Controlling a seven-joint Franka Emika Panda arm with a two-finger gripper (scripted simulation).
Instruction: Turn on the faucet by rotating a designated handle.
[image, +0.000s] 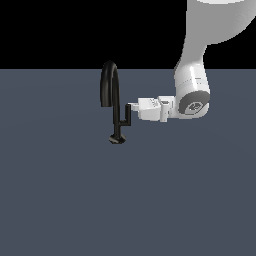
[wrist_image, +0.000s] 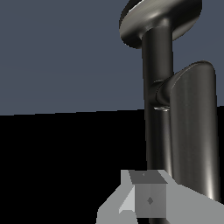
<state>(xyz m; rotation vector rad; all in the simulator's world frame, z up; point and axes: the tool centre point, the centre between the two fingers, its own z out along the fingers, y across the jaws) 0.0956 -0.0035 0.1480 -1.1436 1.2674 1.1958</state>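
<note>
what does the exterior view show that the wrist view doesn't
Only the exterior view shows the arched spout, the white arm and the whole gripper level beside the handle. Only the wrist view shows the joint where the handle meets the stem, close up. Both show the faucet, its round base and the grey floor.

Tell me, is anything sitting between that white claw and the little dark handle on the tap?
No. In the exterior view the gripper reaches right up to the handle of the faucet, with nothing between them; actual contact is unclear.
</note>
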